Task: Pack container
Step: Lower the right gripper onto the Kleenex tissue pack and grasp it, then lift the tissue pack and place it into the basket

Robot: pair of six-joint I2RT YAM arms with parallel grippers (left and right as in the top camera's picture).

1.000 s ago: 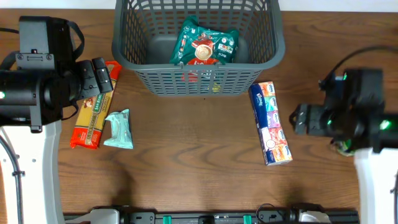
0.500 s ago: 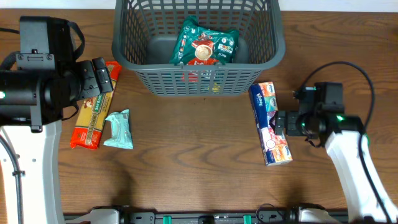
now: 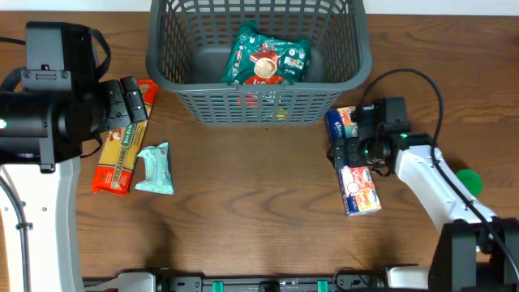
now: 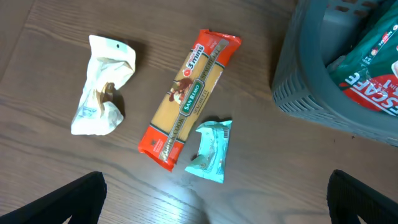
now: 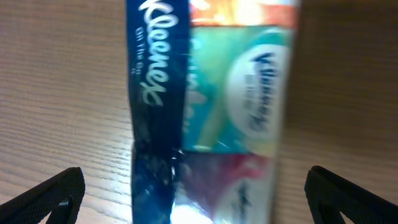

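Container sits at top centre of the table with a green packet inside. Right gripper is down over the Kleenex pack, jaws spread either side of it, no pinch visible. Left gripper hangs jaws wide apart above the pasta packet, with a teal wrapper and a crumpled white bag nearby.

Container sits top centre of the overhead frame, coffee packet lying in it. Mid-left: pasta packet, small pouch just beside its lower right. Tissue pack lies right of centre, below the container's right corner, with the right gripper over its upper half. Left wrist view: crumpled bag left of the pasta packet, apart.
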